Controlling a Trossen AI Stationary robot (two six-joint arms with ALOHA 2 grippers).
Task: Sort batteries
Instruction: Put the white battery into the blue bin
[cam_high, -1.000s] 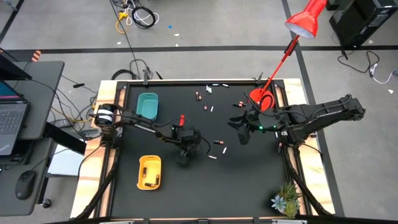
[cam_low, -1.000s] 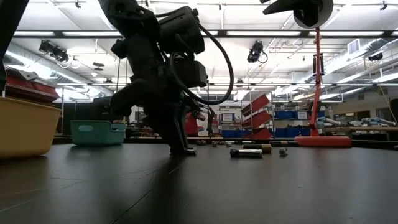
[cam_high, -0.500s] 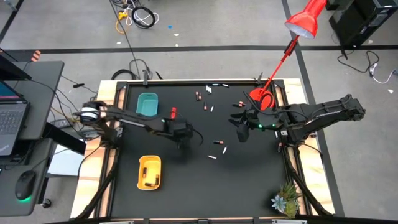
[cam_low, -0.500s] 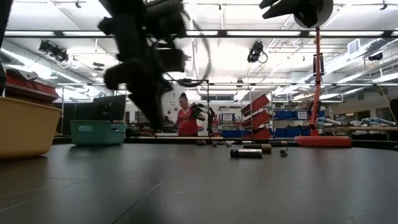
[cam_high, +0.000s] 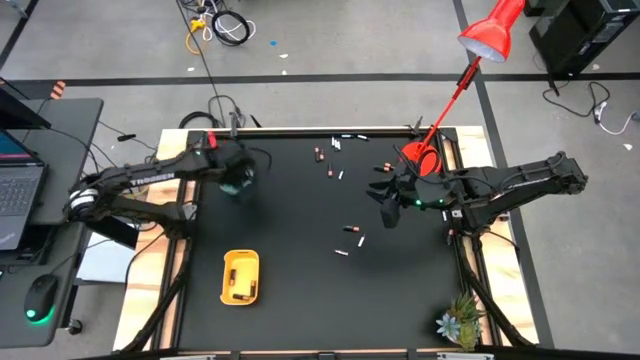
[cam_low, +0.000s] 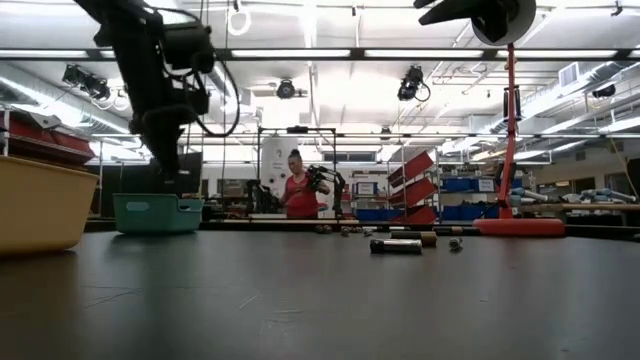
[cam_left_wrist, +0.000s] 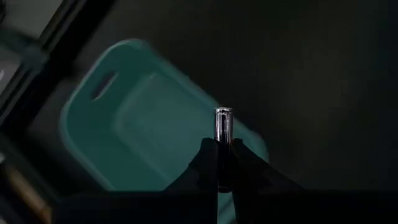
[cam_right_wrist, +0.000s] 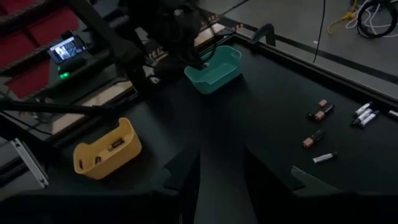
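The left arm is stretched across the table's far left corner, and the left gripper (cam_left_wrist: 222, 167) is held above the teal rectangular plastic tray (cam_left_wrist: 134, 134), its fingers pinched on a slim silvery cylindrical battery (cam_left_wrist: 223, 134) that stands straight out from the fingertips. In the high view the tray is largely covered by the arm. The right arm is folded in from the right edge, with the right gripper (cam_high: 392, 212) held over the black tabletop (cam_high: 300, 290), jaws partly spread and nothing seen between them. Loose batteries (cam_high: 353, 238) are scattered mid-table and nearer the far edge; some are dark-reddish, some whitish. What lies in the yellow plastic tray (cam_high: 240, 276) cannot be clearly identified.
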